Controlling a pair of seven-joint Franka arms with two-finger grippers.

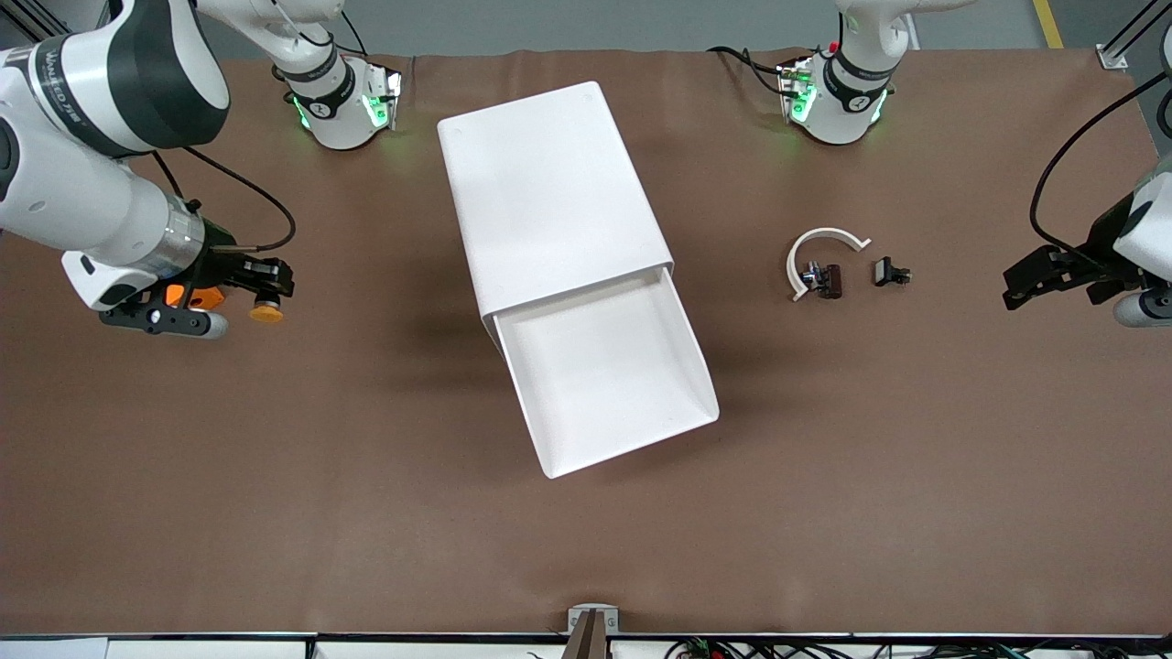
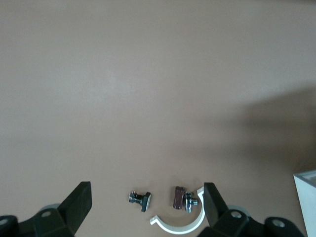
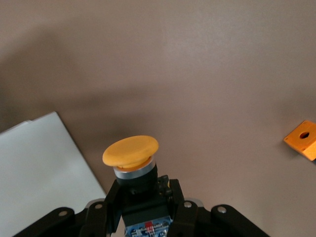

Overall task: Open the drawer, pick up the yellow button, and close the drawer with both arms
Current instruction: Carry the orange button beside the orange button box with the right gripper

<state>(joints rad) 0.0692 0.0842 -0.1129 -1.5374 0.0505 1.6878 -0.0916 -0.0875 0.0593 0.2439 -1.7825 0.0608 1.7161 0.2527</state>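
The top drawer stands pulled out of the white cabinet, and its tray shows nothing inside. My right gripper is over the table toward the right arm's end and is shut on the button. In the right wrist view the fingers clamp the black body under the orange-yellow cap. My left gripper waits open and empty toward the left arm's end of the table. Its fingers stand wide apart in the left wrist view.
An orange square block lies on the table by my right gripper and also shows in the right wrist view. Two black clips and a white curved band lie between the cabinet and my left gripper. They also show in the left wrist view.
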